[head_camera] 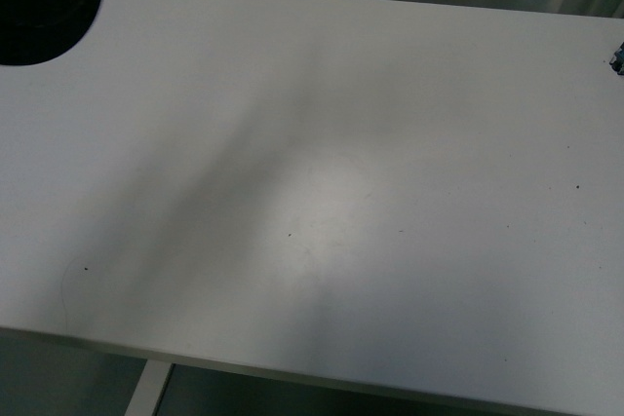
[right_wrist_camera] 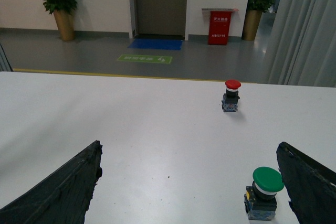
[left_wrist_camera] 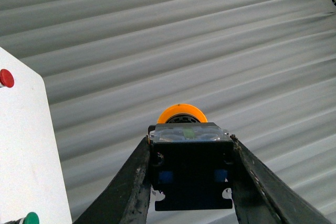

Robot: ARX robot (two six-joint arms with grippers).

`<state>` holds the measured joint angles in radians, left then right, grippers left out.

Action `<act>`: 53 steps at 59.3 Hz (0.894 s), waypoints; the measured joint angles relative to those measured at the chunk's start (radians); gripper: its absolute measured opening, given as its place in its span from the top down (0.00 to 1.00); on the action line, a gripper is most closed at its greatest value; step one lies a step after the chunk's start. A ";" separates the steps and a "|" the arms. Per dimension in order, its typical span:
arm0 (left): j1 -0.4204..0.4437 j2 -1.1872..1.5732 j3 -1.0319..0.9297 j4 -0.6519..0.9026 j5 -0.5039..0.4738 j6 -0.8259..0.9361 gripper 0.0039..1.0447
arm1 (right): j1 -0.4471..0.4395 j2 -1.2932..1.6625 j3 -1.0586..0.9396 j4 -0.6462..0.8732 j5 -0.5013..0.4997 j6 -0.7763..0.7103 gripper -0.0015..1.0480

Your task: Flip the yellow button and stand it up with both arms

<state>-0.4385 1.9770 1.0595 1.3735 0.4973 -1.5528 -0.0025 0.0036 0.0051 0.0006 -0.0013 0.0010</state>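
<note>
In the left wrist view my left gripper (left_wrist_camera: 190, 153) is shut on the yellow button (left_wrist_camera: 189, 166). Its black-and-clear body with blue bits sits between the two fingers and its yellow-orange cap (left_wrist_camera: 182, 113) points away from the camera. It is held up in the air, with a grey ribbed curtain behind it. In the right wrist view my right gripper (right_wrist_camera: 190, 163) is open and empty, low over the white table (right_wrist_camera: 131, 124). The yellow button does not show in the front view.
A green-capped button (right_wrist_camera: 264, 192) stands upright just inside my right gripper's finger (right_wrist_camera: 310, 182). A red-capped button (right_wrist_camera: 231, 96) stands farther back on the table. The left wrist view shows a white table corner (left_wrist_camera: 26, 145) with a red cap (left_wrist_camera: 6, 77) and a green cap (left_wrist_camera: 30, 217).
</note>
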 joint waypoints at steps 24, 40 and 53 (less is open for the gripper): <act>0.002 0.026 0.024 -0.006 0.000 -0.029 0.66 | 0.129 0.269 0.089 0.107 0.089 0.266 0.07; 0.000 0.026 0.026 -0.006 0.002 -0.029 0.66 | 0.335 1.069 0.504 0.483 0.071 0.663 0.07; 0.002 0.026 0.026 -0.006 0.001 -0.029 0.66 | 0.350 1.273 0.652 0.488 0.071 0.691 0.07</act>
<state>-0.4362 2.0026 1.0855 1.3674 0.4984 -1.5818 0.3477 1.2762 0.6575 0.4885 0.0700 0.6922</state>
